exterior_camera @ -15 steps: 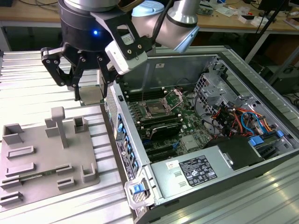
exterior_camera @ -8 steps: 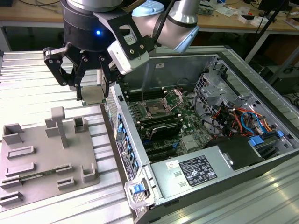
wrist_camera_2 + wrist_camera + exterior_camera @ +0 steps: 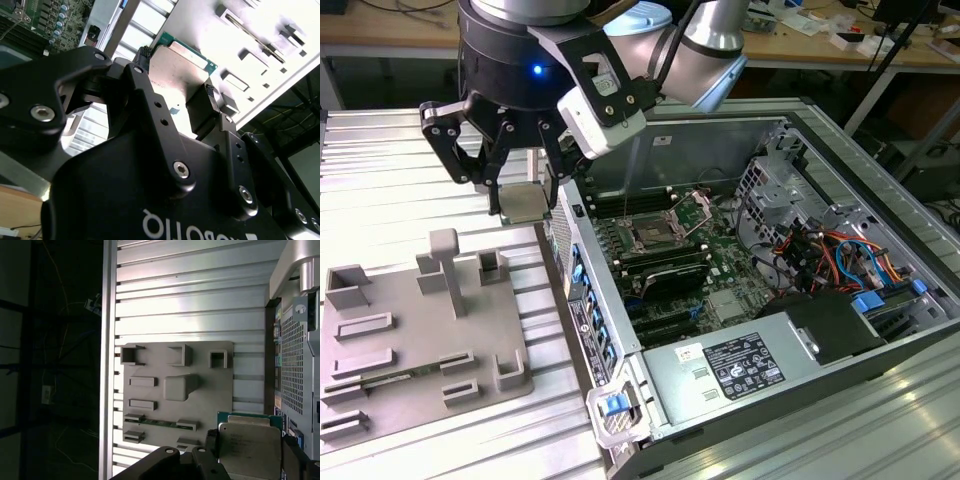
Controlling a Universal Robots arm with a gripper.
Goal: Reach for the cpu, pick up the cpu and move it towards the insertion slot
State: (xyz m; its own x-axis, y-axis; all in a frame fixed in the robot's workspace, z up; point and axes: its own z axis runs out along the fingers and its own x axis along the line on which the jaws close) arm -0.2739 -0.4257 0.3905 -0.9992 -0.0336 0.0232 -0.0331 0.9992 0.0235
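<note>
Item, for your log: the gripper (image 3: pixel 525 205) is clamped by its fingertips on opposite edges of the cpu (image 3: pixel 527 204), carried flat and clear above the grey tray (image 3: pixel 380 375), so its face stays untouched, with the insertion slot (image 3: pixel 655 236) at its three o'clock inside the open computer case (image 3: pixel 880 330).

A ribbed metal table (image 3: pixel 380 160) gleams under bright light. Behind it, in the exterior view, a cluttered wooden workbench (image 3: pixel 800 35) runs along the back, dark underneath.
</note>
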